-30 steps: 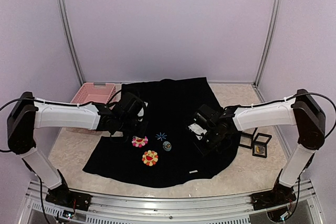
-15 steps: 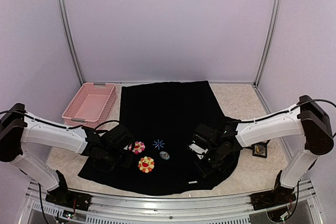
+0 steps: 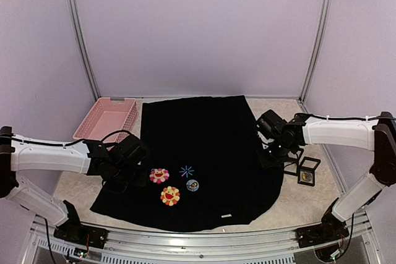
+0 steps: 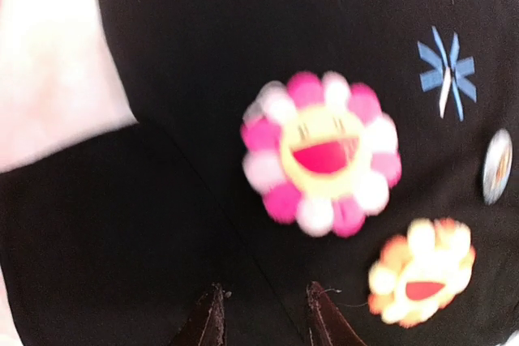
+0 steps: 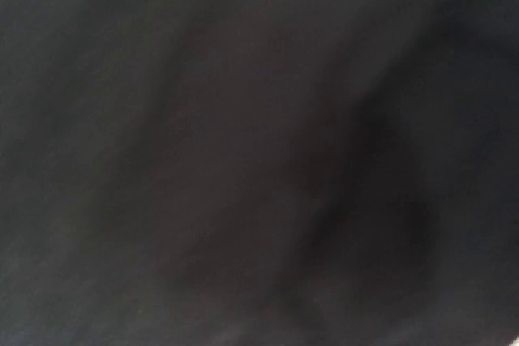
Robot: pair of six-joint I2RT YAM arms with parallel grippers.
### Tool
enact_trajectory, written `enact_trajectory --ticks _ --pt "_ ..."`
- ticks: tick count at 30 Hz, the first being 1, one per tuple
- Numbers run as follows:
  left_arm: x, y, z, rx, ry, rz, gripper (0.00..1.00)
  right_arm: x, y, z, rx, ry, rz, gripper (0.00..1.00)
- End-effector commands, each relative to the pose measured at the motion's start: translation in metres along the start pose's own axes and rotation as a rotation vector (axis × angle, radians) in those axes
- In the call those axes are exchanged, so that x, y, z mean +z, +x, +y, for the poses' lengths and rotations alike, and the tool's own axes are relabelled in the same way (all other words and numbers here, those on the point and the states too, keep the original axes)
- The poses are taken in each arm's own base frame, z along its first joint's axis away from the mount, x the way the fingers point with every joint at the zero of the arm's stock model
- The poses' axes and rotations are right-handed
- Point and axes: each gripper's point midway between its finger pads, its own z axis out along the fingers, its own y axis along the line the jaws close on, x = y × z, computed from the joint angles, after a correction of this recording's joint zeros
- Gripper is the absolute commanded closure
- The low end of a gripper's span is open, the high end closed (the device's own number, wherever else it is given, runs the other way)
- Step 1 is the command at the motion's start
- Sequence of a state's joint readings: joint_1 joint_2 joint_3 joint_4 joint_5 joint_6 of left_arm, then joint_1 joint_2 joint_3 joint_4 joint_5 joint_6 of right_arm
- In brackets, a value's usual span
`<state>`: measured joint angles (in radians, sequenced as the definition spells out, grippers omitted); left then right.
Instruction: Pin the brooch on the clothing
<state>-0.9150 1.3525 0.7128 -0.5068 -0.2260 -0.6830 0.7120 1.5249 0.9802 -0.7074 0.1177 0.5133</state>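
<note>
The black T-shirt (image 3: 204, 140) lies spread flat on the table. It bears a pink flower (image 3: 159, 175), an orange flower (image 3: 170, 195), a blue starburst (image 3: 186, 170) and a white hem label (image 3: 226, 216). The small round brooch (image 3: 192, 185) lies on the shirt right of the flowers. It shows at the right edge of the left wrist view (image 4: 496, 166). My left gripper (image 3: 137, 177) (image 4: 263, 322) is open just over the cloth, left of the pink flower (image 4: 320, 151). My right gripper (image 3: 270, 154) is at the shirt's right edge. Its wrist view shows only blurred dark cloth (image 5: 259, 151), with the fingers hidden.
A pink basket (image 3: 105, 119) stands at the back left, beside the shirt. Small black-framed boxes (image 3: 306, 171) stand on the table right of the shirt, close to my right arm. Metal posts rise at the back corners.
The shirt stayed spread flat and shifted slightly nearer. My right arm drew back from the shirt's middle to its right edge. My left arm moved nearer and lower.
</note>
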Motion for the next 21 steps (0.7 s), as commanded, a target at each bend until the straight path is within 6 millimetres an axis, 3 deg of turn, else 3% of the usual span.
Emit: enact_trajectory --ticks 1,5,8,9,10,12,13,15,16,21 --pt "0.004 -0.052 0.017 -0.033 -0.009 -0.135 0.69 0.001 -0.037 -0.033 0.01 0.078 -0.111 0.98" --pt "0.004 -0.131 0.016 -0.061 0.033 -0.304 0.69 0.019 -0.081 -0.049 0.009 0.099 -0.163 1.0" --pt "0.021 -0.19 0.007 -0.029 0.016 -0.352 0.69 0.039 -0.094 -0.074 0.013 0.194 -0.118 1.0" --pt "0.041 -0.2 0.006 -0.011 -0.005 -0.328 0.69 0.042 -0.097 -0.082 0.018 0.223 -0.107 1.0" --pt "0.042 -0.225 0.0 -0.006 0.002 -0.354 0.7 0.045 -0.099 -0.089 0.026 0.241 -0.101 1.0" --pt "0.069 -0.241 0.003 -0.005 -0.01 -0.329 0.72 0.046 -0.1 -0.101 0.046 0.271 -0.095 1.0" --pt "0.091 -0.241 0.007 -0.01 -0.019 -0.293 0.72 0.048 -0.097 -0.105 0.052 0.279 -0.088 1.0" --pt "0.115 -0.247 0.016 -0.033 -0.019 -0.268 0.72 0.054 -0.091 -0.109 0.06 0.276 -0.072 1.0" --pt "0.133 -0.244 0.025 -0.046 -0.028 -0.239 0.72 0.059 -0.087 -0.109 0.058 0.263 -0.059 1.0" --pt "0.182 -0.225 0.06 -0.1 -0.088 -0.15 0.72 0.089 -0.06 -0.123 0.083 0.251 0.039 1.0"
